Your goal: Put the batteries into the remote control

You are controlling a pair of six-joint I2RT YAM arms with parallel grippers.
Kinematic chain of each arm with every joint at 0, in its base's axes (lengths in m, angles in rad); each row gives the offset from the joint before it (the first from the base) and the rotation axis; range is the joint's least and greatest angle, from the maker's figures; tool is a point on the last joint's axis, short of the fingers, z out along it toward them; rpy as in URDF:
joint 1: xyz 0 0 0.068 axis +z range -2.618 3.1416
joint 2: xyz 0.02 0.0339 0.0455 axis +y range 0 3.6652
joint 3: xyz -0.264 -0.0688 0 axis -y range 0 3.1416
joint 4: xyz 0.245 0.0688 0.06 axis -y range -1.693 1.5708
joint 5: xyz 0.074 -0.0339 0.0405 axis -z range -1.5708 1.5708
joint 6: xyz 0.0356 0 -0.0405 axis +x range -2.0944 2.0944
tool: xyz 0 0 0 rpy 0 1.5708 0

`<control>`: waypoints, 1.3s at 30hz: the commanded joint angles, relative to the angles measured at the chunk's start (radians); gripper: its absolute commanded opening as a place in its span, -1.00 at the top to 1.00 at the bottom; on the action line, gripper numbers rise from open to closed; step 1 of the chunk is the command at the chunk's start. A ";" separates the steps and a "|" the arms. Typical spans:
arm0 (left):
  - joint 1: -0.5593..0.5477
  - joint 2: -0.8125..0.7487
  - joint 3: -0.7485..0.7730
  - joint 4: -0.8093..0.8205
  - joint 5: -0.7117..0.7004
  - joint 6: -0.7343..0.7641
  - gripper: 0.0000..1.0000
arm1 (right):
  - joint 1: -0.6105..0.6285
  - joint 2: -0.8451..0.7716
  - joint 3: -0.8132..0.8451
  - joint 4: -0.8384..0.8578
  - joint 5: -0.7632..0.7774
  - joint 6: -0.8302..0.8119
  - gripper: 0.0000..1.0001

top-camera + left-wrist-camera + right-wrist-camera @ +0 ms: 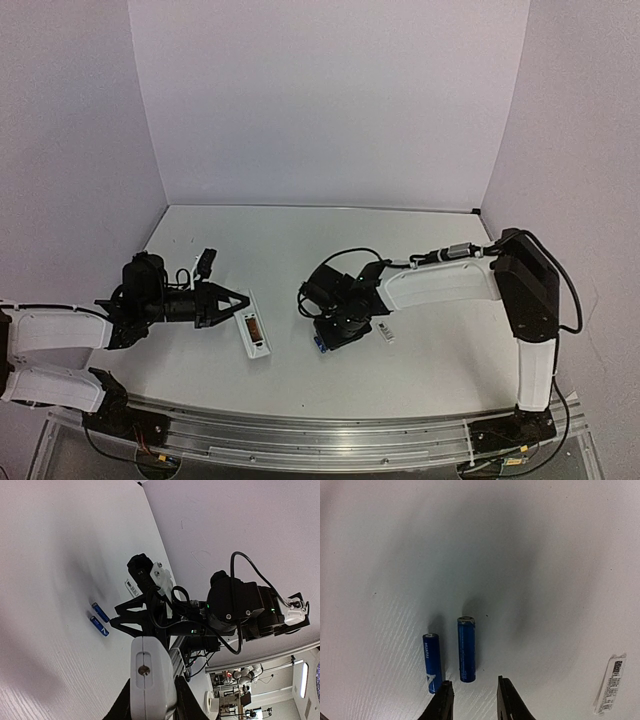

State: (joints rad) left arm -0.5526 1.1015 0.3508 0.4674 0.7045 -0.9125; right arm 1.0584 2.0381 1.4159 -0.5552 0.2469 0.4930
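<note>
Batteries [466, 650], two blue cylinders, lie lower centre above released right claw [475, 687]; left claw [242, 302] clenches white rectangular remote control [256, 336].

Soft, even light from overhead fills the top view; the table [300, 240] and walls read pale lavender, with only faint shadows under the arms. Wide-angle distortion bows the table's near edge. In the left wrist view the remote control [150, 680], close to the lens, is soft and slightly overexposed, and the room beyond the table shows in the lower right corner. In the right wrist view a broad, diffuse shadow darkens the table's middle, the batteries [467, 649] are sharp with short shadows, and the right gripper [472, 700] is blurred.
</note>
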 commanded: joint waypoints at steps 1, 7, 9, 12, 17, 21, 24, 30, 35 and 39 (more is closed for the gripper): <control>0.004 0.000 0.002 0.057 0.009 0.013 1.00 | -0.002 0.024 0.042 -0.011 0.037 -0.017 0.48; 0.004 -0.003 0.001 0.054 -0.001 0.011 1.00 | -0.002 0.042 0.046 -0.011 0.030 -0.025 0.53; 0.005 -0.003 -0.001 0.054 -0.003 0.012 1.00 | -0.002 0.048 0.046 -0.011 0.029 -0.025 0.54; 0.004 -0.001 -0.002 0.056 -0.004 0.010 1.00 | -0.002 0.053 0.046 -0.011 0.027 -0.025 0.54; 0.004 0.000 -0.004 0.058 -0.007 0.008 1.00 | -0.002 0.058 0.039 -0.011 0.034 -0.021 0.58; 0.005 0.000 -0.006 0.064 -0.009 0.005 1.00 | -0.003 0.069 0.037 -0.010 0.033 -0.023 0.60; 0.004 -0.001 -0.007 0.064 -0.008 0.004 1.00 | -0.002 0.079 0.040 -0.010 0.028 -0.023 0.62; 0.004 0.002 -0.010 0.069 -0.018 0.003 1.00 | -0.002 0.088 0.037 -0.009 0.032 -0.022 0.80; 0.004 0.006 -0.012 0.087 -0.034 0.001 1.00 | -0.002 0.089 0.031 -0.009 0.045 -0.021 0.93; 0.004 0.017 -0.019 0.122 -0.063 0.008 1.00 | -0.002 0.054 0.026 -0.011 0.057 -0.034 1.00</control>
State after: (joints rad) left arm -0.5526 1.1044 0.3396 0.4949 0.6765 -0.9142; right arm 1.0584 2.0956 1.4330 -0.5457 0.2757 0.4711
